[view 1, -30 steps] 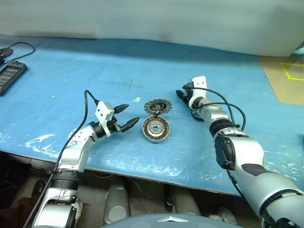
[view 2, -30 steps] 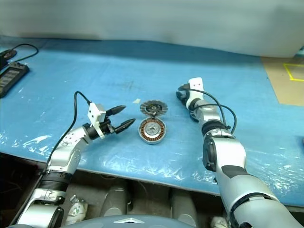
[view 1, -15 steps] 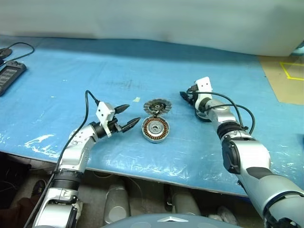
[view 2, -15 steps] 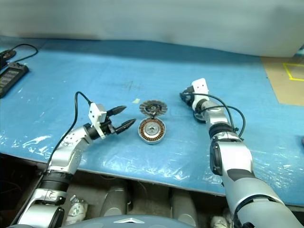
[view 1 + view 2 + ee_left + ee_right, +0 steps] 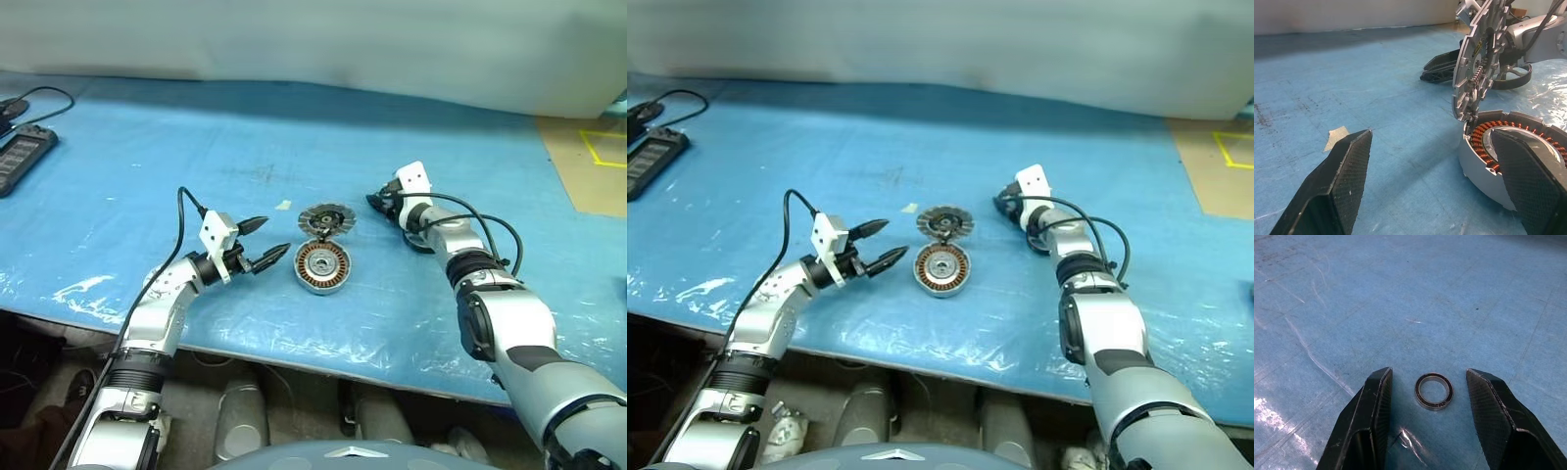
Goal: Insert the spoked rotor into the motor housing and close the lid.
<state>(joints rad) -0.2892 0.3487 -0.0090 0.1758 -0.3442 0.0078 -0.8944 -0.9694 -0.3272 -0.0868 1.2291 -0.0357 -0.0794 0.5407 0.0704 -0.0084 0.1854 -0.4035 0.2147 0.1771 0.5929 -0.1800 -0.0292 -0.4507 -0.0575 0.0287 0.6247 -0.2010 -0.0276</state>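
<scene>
The motor housing lies flat on the blue mat, its copper windings showing. Its grey finned lid stands upright at the housing's far edge. My left gripper hovers open just left of the housing, holding nothing. The spoked rotor, black-rimmed, lies on the mat to the right of the lid, mostly hidden under my right wrist. My right gripper is open and points at the mat right of the lid. A small metal ring lies between its fingers, apart from both.
A black device with a cable sits at the far left of the table. A scrap of tape lies beyond my left gripper. A tan surface with yellow lines borders the mat at the right.
My right wrist has rolled and its forearm has swung outward to the right, the gripper staying near the same spot. The left arm, housing and lid have not moved.
</scene>
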